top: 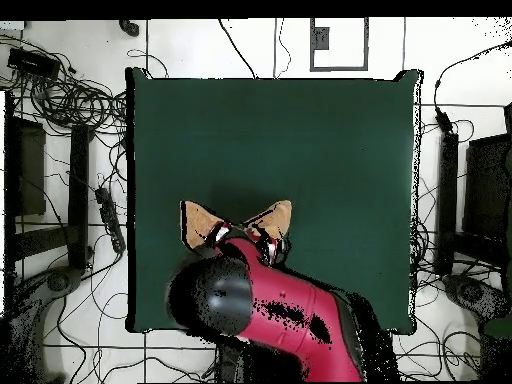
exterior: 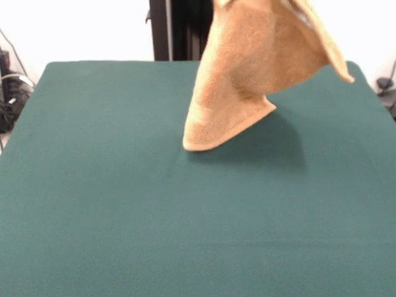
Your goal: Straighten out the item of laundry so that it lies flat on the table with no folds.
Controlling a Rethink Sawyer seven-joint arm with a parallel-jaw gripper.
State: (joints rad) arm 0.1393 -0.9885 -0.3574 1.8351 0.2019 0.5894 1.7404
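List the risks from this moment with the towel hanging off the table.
The towel hangs bunched and folded; lowered straight down, it would likely land creased rather than flat on the table. From overhead, the arm hides most of the cloth, so the grasp can't be checked; a weak pinch could drop it in a heap.

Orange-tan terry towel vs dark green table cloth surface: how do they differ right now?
The orange-tan terry towel hangs bunched and folded, lifted from above; the dark green table lies flat and smooth. The towel is small; the table is far larger. The towel's pile looks looped and fuzzy; the table's surface looks fine and even. Both look like fabric.
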